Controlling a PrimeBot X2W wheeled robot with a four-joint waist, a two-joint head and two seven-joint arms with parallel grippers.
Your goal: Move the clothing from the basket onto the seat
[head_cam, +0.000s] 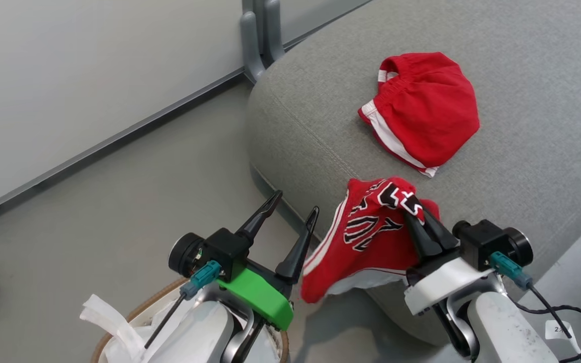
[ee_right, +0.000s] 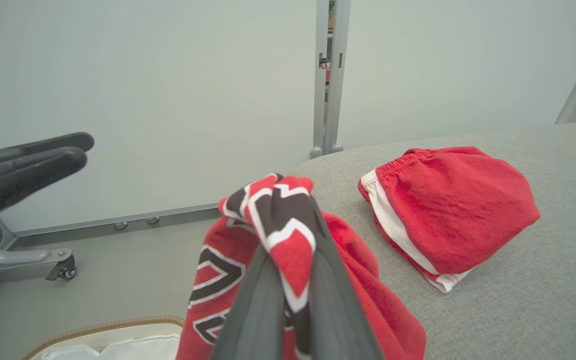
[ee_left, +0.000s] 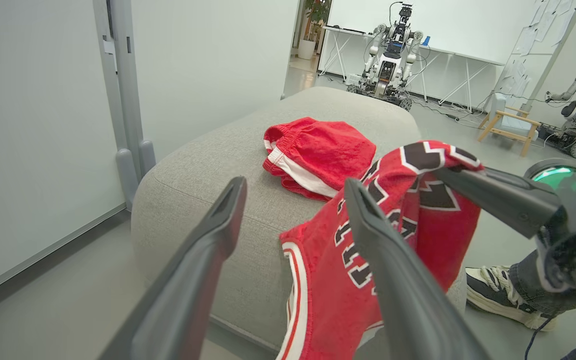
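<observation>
My right pincer is closed tight on a bunched fold of the red jersey, both fingers pressed together with the cloth between them. I hold the fold over the near edge of the grey seat, close to its rounded left corner. The rest of the jersey hangs down past the seat's side towards the floor, its white-trimmed hem lowest.

The jersey carries black figures outlined in white. They are crumpled and folded over my fingers, so I cannot read a number or a word in any view.

The red shorts lie on the seat farther in and a little to the right, only a small gap from the jersey, with the white side stripe and gathered waistband showing.

My left pincer is spread wide and holds nothing. It hovers to the left of the jersey, with its fingers pointing at the seat's corner.

Below it, at the near left, is the basket's brown woven rim with the white liner inside.

A small white tag on my right arm's cable bears a mark beginning with "2", the rest being too small to read.
</observation>
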